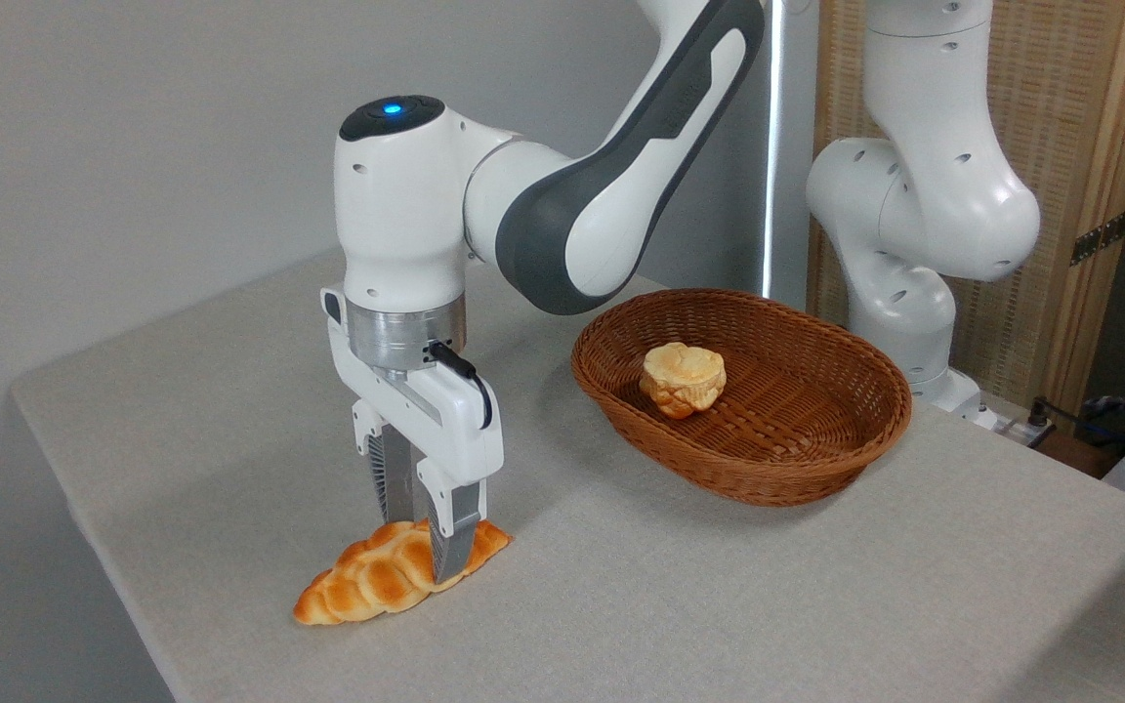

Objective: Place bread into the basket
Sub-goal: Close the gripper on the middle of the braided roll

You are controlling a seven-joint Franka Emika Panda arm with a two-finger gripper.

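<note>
The bread [367,583], a braided golden-orange loaf, lies on the grey table near its front left edge. My gripper [421,549] comes straight down over the loaf's right half. One finger is on the far side and the other finger [449,542] is on the near side, both not yet pressed against the loaf, which still rests on the table. The basket [821,467], oval brown wicker, stands to the right and further back, well apart from the gripper.
A small pale round bun [683,378] sits inside the basket. The arm's white base [899,293] rises behind the basket. The table's left edge [84,527] runs close to the loaf. A wooden screen stands at the back right.
</note>
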